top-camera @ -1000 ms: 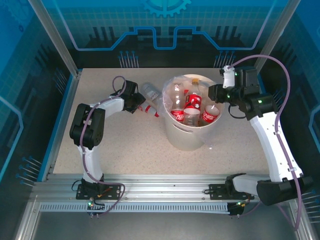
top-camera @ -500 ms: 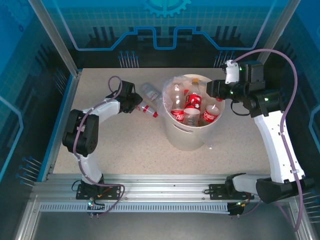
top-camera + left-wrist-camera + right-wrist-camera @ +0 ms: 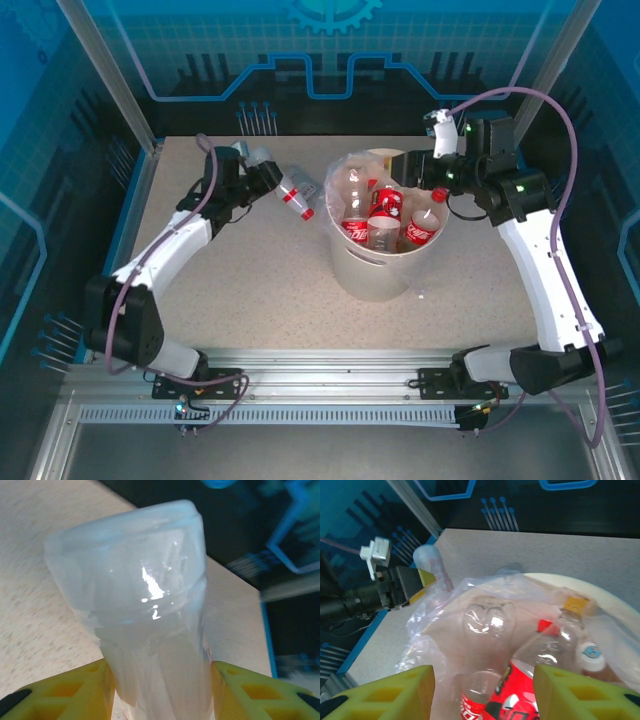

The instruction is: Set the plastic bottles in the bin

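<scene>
My left fingers (image 3: 70, 692) grip the small clear red-capped plastic bottle (image 3: 288, 188), seemingly off the bench (image 3: 250, 290), left of the round cream plastic bin (image 3: 375, 280). I'd clear the rim fully before releasing. My right fingers (image 3: 385, 692) gape empty above the bin.

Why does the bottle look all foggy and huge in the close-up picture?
Left wrist view: the clear bottle sits right up against the lens between the yellow jaws, so it goes soft and milky, with a white glare streak; the blue background is smeared too. Right wrist view: sharper, but the bag liner glints inside the bin. Top view: crisp, evenly lit.
</scene>
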